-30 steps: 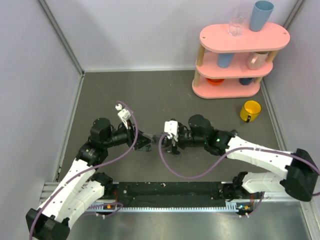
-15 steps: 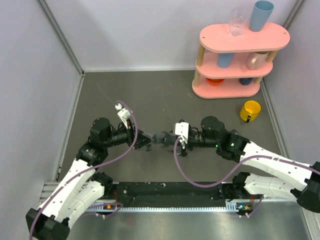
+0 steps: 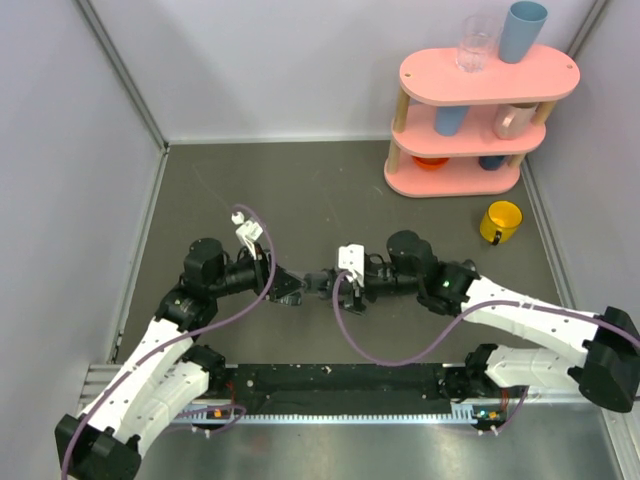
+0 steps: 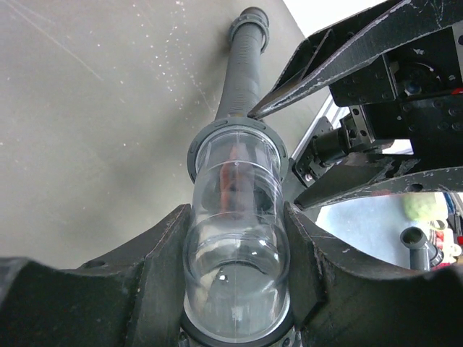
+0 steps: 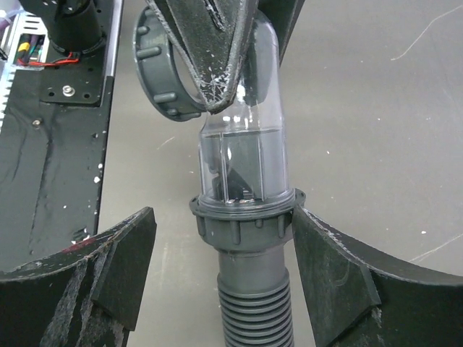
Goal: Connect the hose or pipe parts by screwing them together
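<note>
My left gripper [image 4: 237,213] is shut on a clear plastic elbow [image 4: 235,246]. A grey ring nut [image 4: 237,134] joins that elbow to a dark ribbed hose [image 4: 242,72] that runs away over the table. In the right wrist view the same ring nut [image 5: 242,220] sits between the fingers of my open right gripper [image 5: 223,217]. Its right finger is at the nut's rim and its left finger stands well apart. The ribbed hose [image 5: 257,311] runs toward the camera. A second loose ring nut [image 5: 155,65] hangs at the elbow's far end. From above, both grippers [image 3: 288,287] [image 3: 337,285] meet at the joint [image 3: 315,280].
A pink shelf rack [image 3: 480,110] with cups stands at the back right, with a yellow mug [image 3: 501,221] in front of it. A black rail [image 3: 340,385] runs along the near edge. Purple cables [image 3: 380,350] loop under the right arm.
The right gripper drew back to the right, then returned left to the joint, and its jaws have narrowed around the ring nut. The left gripper holds the elbow still.
</note>
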